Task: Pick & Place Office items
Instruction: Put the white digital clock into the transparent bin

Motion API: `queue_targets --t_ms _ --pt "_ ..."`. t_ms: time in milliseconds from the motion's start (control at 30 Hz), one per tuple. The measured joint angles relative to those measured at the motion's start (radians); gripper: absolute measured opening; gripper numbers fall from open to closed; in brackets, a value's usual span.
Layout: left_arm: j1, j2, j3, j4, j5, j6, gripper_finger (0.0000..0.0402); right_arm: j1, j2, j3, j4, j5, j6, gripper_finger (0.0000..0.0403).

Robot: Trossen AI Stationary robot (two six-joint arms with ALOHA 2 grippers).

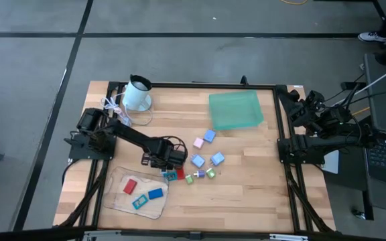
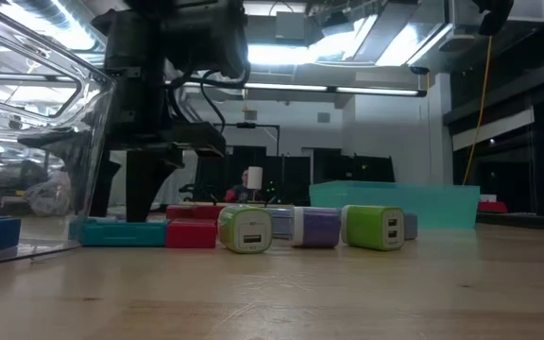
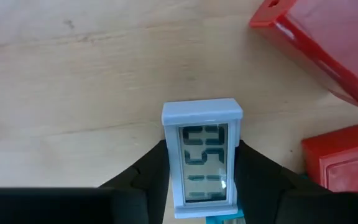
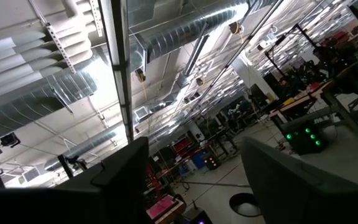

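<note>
Now the table (image 1: 246, 194) is carrying everything: a green tray (image 1: 235, 110) toward the far edge, a clear tray (image 1: 116, 197) near the front left, and a white mug (image 1: 137, 94) at the far left corner. The left arm is reaching from the left side toward the middle, while the right arm is waiting folded at the right edge, its gripper (image 4: 194, 180) pointing up at the ceiling with the fingers standing wide and holding nothing.

Three office items are already lying in the clear tray: a red piece (image 1: 130, 186), a blue piece (image 1: 155, 194) and a teal piece (image 1: 139, 201). The rest are sitting loose in a cluster at mid-table, among them light blue blocks (image 1: 209, 136), a pink one (image 1: 198, 142) and green chargers (image 2: 373, 228).

The left gripper (image 3: 202, 180) is working at the near-left end of that cluster, just beside the clear tray's corner. It is pinching narrow on a small light blue clock (image 3: 201, 155), one finger on each long side, with the clock appearing to rest on the wood.

The grip is looking shallow, since much of the clock is sticking out past the fingertips, so it could swing or slip out during a lift. Red blocks (image 3: 334, 43) are crowding close beside it, and a teal piece is showing just under the clock, so a careless rise could be dragging a neighbour along or knocking it.
</note>
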Motion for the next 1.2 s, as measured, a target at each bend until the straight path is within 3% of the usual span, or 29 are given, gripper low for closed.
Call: queue_targets --t_ms 200,367,600,767,933,1200 --pt "0.024 -0.053 -0.013 0.005 -0.013 0.046 0.0142 0.000 0.000 0.000 0.000 0.014 -0.003 0.0261" --pt "0.062 -0.174 -0.016 -0.053 -0.234 0.041 0.0132 0.000 0.000 0.000 0.000 0.034 -0.027 0.0261" --pt "0.123 -0.400 -0.015 -0.095 -0.346 0.160 0.0132 0.000 0.000 0.000 0.001 0.042 -0.030 0.0261" --pt "0.069 -0.570 -0.015 -0.043 -0.318 0.342 0.0132 0.000 0.000 0.000 0.001 0.042 -0.030 0.0261" --pt "-0.091 -0.684 -0.013 -0.016 -0.124 0.498 0.0132 0.000 0.000 0.000 0.000 0.061 -0.030 0.0261" --pt "-0.366 -0.622 -0.012 -0.104 0.030 0.458 0.0132 0.000 0.000 0.000 -0.006 0.068 -0.018 0.0261"
